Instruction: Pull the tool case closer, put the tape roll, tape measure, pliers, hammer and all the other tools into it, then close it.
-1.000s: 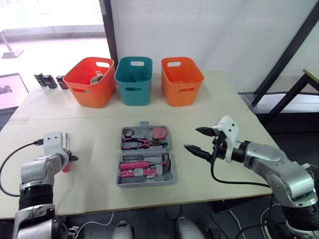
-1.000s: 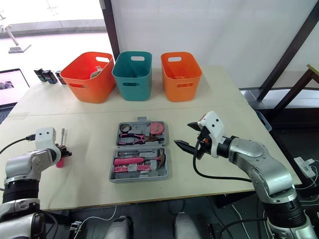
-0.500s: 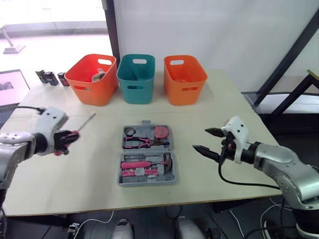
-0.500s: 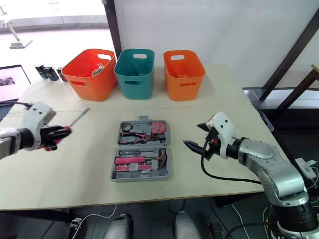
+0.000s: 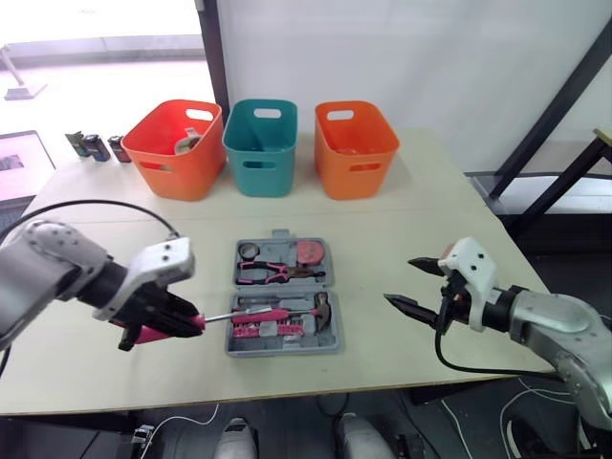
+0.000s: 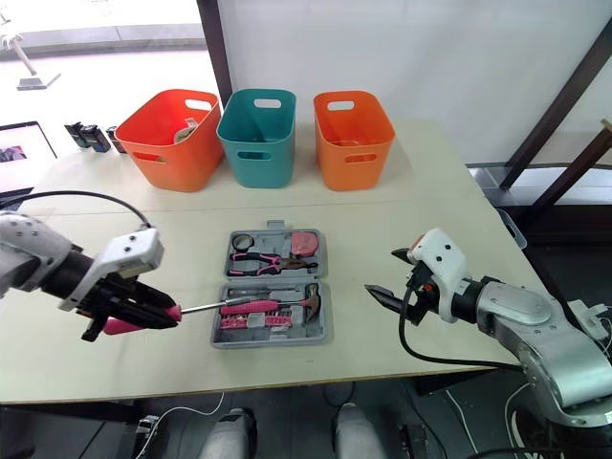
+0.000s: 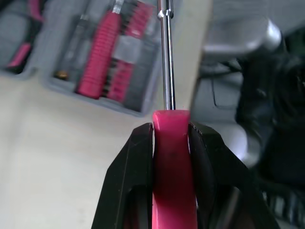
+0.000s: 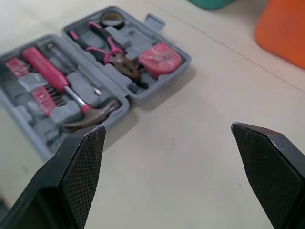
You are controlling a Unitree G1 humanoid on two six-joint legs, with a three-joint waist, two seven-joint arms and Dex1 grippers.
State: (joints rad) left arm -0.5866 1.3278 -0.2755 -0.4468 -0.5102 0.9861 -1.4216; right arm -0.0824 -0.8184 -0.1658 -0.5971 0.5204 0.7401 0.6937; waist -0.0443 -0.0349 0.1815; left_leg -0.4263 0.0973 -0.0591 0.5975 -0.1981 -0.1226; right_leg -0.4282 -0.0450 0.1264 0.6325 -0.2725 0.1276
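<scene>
One screwdriver in left tool, beside case

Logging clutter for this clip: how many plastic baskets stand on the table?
3, in a row at the table's far side: the left orange basket, the teal basket in the middle, the right orange basket.

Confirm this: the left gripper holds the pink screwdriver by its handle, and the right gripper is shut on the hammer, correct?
Wrong about the right gripper: its jaws stand open and empty beside the tool case, and the hammer lies in the case, as the right wrist view shows. The left gripper does hold the pink screwdriver by its handle.
</scene>
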